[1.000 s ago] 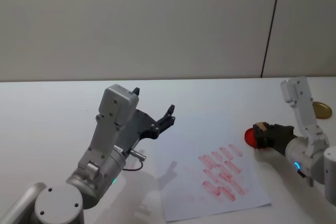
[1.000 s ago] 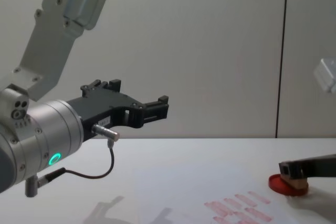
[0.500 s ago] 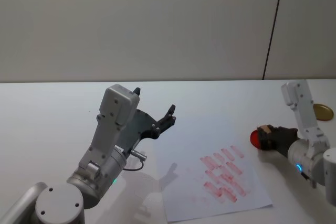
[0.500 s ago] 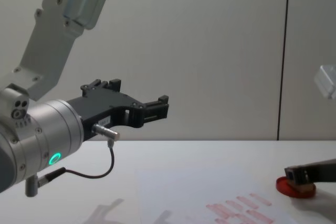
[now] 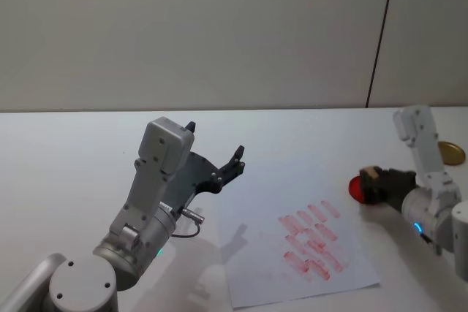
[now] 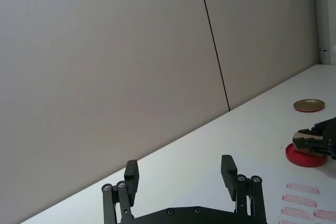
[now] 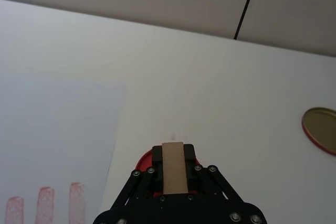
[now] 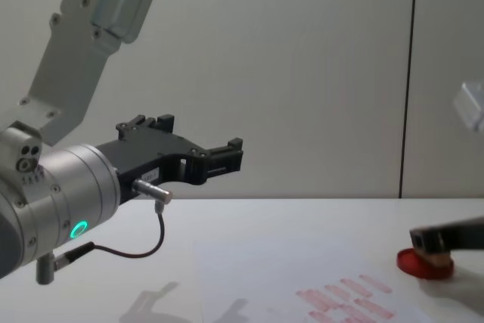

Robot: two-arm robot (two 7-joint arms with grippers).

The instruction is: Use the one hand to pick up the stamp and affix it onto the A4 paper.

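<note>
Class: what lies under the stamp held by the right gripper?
The red ink pad, lying on the table. The stamp and the right gripper fingers cover part of it; whether stamp and pad touch cannot be seen.

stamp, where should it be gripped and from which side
Grip the stamp by its two long side faces, coming from the robot's right. It is a narrow block, underside facing the red ink pad, so side contact leaves that face free. The right tool is shut on it this way.
</note>
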